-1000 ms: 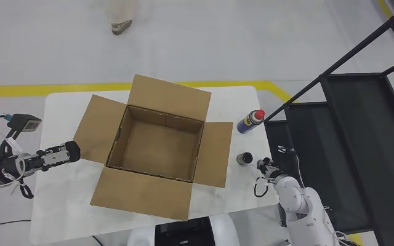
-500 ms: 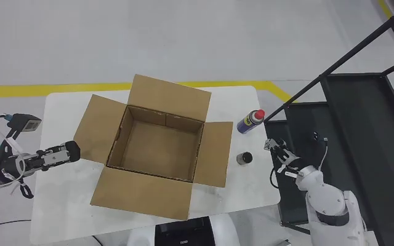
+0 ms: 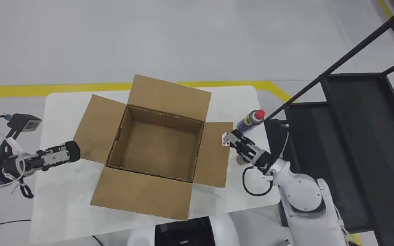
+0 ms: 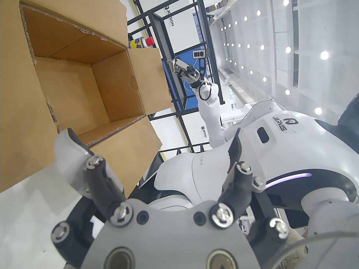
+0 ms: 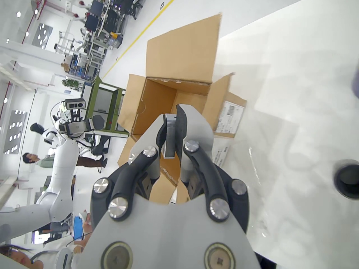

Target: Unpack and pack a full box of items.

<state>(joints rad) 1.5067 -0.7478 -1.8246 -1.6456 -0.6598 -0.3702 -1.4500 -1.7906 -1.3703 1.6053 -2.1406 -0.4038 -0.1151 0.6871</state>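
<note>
An open cardboard box (image 3: 156, 147) stands mid-table with its four flaps spread and nothing inside it; its inner walls (image 4: 70, 79) and its flaps (image 5: 179, 54) show in the wrist views. My right gripper (image 3: 229, 140) hangs over the box's right flap, shut on a small flat grey piece (image 5: 169, 138). From the left wrist view, that gripper (image 4: 179, 67) appears beyond the box. My left gripper (image 3: 72, 149) is held high over the table, left of the box, open, with nothing between its fingers (image 4: 70, 149).
A blue spray can with a red cap (image 3: 250, 121) lies right of the box, its cap showing past the box (image 4: 140, 43). A small black cylinder (image 3: 244, 158) stands by the right flap (image 5: 347, 179). A black metal rack (image 3: 345, 135) borders the table's right side.
My right arm swung from the table's right edge, past the rack, leftward to above the box's right flap. The left arm, box, can and cylinder stayed put.
</note>
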